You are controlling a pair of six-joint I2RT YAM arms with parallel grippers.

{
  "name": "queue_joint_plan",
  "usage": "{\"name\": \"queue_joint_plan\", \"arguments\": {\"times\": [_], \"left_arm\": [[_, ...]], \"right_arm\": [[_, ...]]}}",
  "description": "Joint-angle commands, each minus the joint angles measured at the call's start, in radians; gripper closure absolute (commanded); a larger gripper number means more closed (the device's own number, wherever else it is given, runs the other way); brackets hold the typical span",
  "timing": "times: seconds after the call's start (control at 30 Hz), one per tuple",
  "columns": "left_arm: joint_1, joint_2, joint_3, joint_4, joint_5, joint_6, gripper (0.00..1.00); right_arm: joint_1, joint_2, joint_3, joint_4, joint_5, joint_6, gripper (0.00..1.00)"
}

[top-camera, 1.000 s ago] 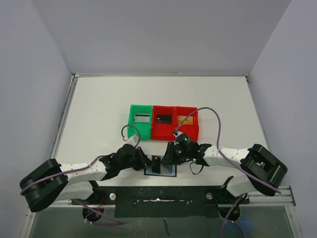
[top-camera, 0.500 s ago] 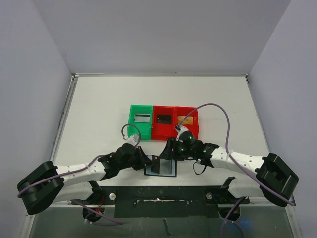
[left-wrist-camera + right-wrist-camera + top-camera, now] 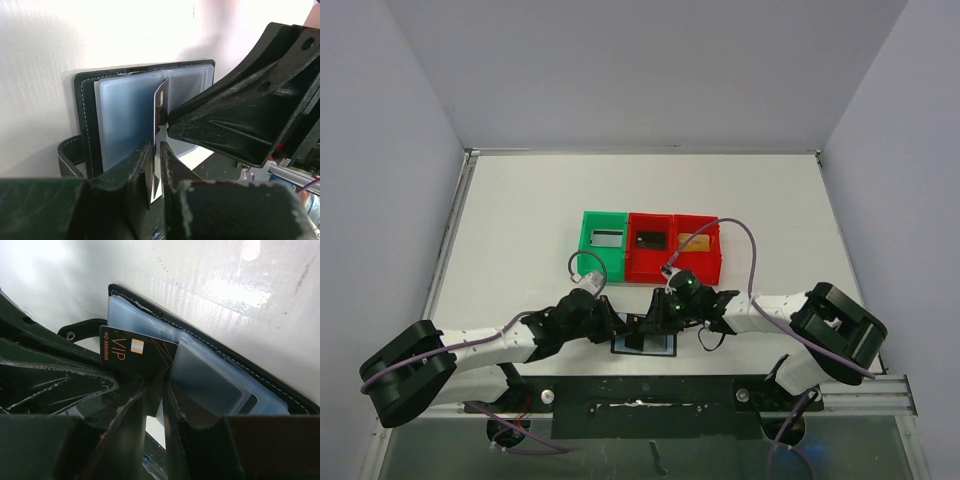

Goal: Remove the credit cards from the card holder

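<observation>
At the table's (image 3: 520,220) near edge the wallet (image 3: 660,346) lies open; a black card (image 3: 137,357) stands over its pockets, pinched at its lower edge by the left gripper, while the right gripper closely flanks it, fingers part open

We bring our right gripper (image 3: 156,386) back in from its wider stance to the black card (image 3: 135,355), facing our left gripper (image 3: 155,161).

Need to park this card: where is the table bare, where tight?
Bare table: left of the green bin, right of the red bins, behind all three. Crowded: near edge, where left gripper, with right gripper close by, pinches the black VIP card over the card holder.
</observation>
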Motion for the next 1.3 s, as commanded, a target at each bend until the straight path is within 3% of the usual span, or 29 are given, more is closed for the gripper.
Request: {"name": "queue_joint_plan", "arguments": {"times": [0.0, 0.13, 0.27, 0.33, 0.77, 1.03, 1.27], "left_arm": [[-0.007, 0.013, 0.031, 0.074, 0.032, 0.019, 0.86], [-0.007, 0.045, 0.031, 0.122, 0.072, 0.022, 0.85], [-0.009, 0.042, 0.042, 0.079, 0.045, 0.023, 1.00], [-0.009, 0.020, 0.044, 0.045, 0.019, 0.021, 1.00], [-0.004, -0.199, 0.057, -0.123, -0.069, 0.055, 1.00], [-0.004, -0.309, 0.045, -0.066, -0.092, 0.088, 1.00], [-0.004, -0.373, -0.009, 0.117, -0.063, 0.087, 1.00]], "right_arm": [[0.009, 0.023, 0.017, 0.014, 0.006, 0.013, 0.79], [0.009, 0.010, 0.002, 0.034, 0.010, 0.024, 0.80], [0.009, -0.016, 0.012, 0.020, 0.015, 0.007, 0.80], [0.008, -0.046, 0.030, -0.004, 0.031, -0.007, 0.78], [-0.058, -0.338, 0.019, -0.143, 0.227, -0.071, 0.36], [-0.098, -0.534, -0.145, 0.066, 0.280, -0.117, 0.16], [-0.133, -0.658, -0.218, 0.156, 0.254, -0.128, 0.15]]}}
